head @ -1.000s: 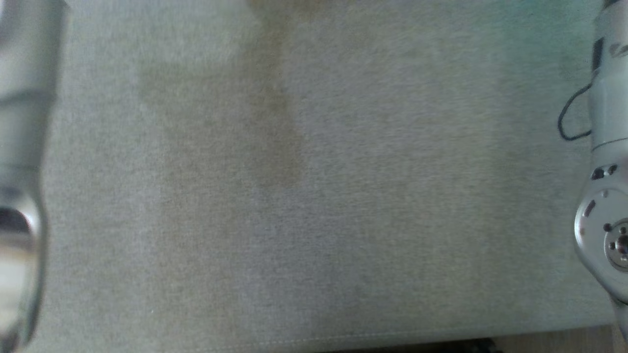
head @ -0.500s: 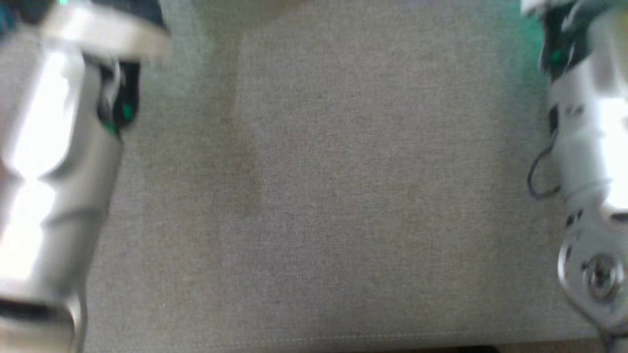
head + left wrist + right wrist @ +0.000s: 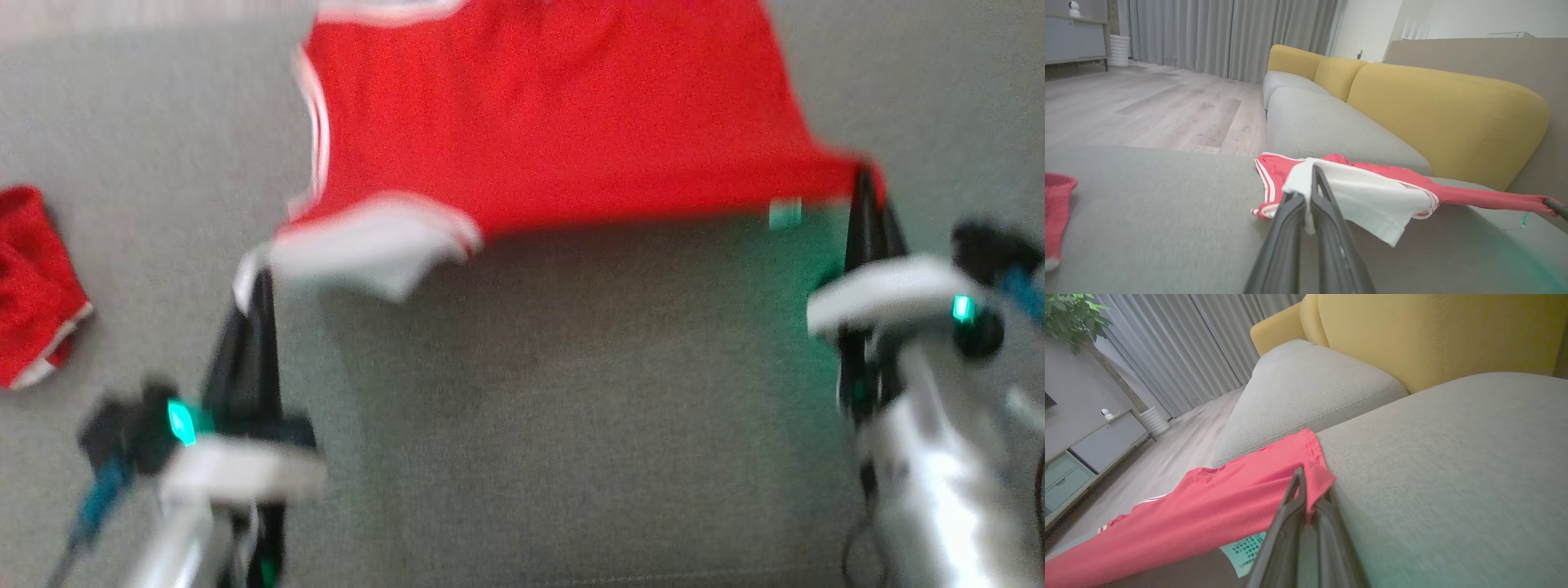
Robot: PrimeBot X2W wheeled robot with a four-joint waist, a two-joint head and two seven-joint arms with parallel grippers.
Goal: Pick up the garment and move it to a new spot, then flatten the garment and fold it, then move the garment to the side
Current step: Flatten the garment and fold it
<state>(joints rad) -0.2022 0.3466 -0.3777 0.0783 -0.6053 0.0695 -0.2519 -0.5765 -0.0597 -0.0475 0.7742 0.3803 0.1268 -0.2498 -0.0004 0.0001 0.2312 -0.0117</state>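
**A:** What's different from a moment ago?

**B:** The arms have drawn back. A second back the head camera showed bare grey cushion with pale forearms at the edges. Now, nearest at 7 o'clock, the left tool [image 3: 260,286] is clenched on a white-lined corner of the red fabric garment with white trim [image 3: 555,122]. A second, crumpled red cloth [image 3: 33,286] lies well apart at 9 o'clock. Farther off at 3 o'clock, the right tool [image 3: 865,188] is clenched on the opposite red corner, just beside a small green label [image 3: 785,214].

**A:** And for the task?

**B:** I'd judge the pick-up done and the carry or spreading under way. The held edge hangs taut above the grey fabric sofa seat [image 3: 571,392], while the far part seems to rest on it.

**A:** Its heading?

**B:** The long axis, along the stretched edge, runs roughly 9 to 3 o'clock. The body narrows away toward 12.
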